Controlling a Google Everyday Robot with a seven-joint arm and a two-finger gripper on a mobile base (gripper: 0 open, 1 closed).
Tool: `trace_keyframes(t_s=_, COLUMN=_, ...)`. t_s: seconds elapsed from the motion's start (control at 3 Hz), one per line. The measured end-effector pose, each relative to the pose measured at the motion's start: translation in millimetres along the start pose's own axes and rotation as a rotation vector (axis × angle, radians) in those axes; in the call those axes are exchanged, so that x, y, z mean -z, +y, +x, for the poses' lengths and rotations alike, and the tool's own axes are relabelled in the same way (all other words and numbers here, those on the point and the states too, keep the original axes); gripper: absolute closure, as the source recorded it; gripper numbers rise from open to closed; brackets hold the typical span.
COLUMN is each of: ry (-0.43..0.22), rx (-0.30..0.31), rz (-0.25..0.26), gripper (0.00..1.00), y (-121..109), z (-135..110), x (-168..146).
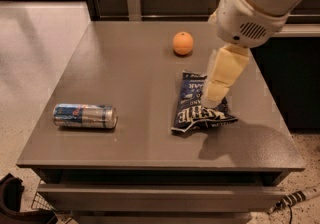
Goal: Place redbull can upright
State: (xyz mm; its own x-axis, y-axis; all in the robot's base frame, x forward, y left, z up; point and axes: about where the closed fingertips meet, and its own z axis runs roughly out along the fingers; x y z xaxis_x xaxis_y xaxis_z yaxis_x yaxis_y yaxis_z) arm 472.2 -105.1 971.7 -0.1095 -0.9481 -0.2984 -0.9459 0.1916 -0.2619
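The redbull can point(85, 116) lies on its side near the front left of the grey table point(135, 73), its long axis running left to right, blue and silver panels showing. My gripper point(215, 93) hangs cream-coloured from the big white arm point(255, 8) at the upper right. It hovers over the dark blue chip bag point(200, 110), well to the right of the can and apart from it. It holds nothing that I can see.
An orange point(183, 43) sits at the back middle of the table. The chip bag lies right of centre. A dark counter point(295, 78) stands to the right, and light floor point(35, 43) lies to the left. A cable point(295, 199) lies at the bottom right.
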Motion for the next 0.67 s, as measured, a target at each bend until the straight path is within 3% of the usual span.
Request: trace_keyframes(t_s=0.67, ry=0.044, rx=0.076, rz=-0.128, gripper=0.00, y=26, z=-83, x=-48)
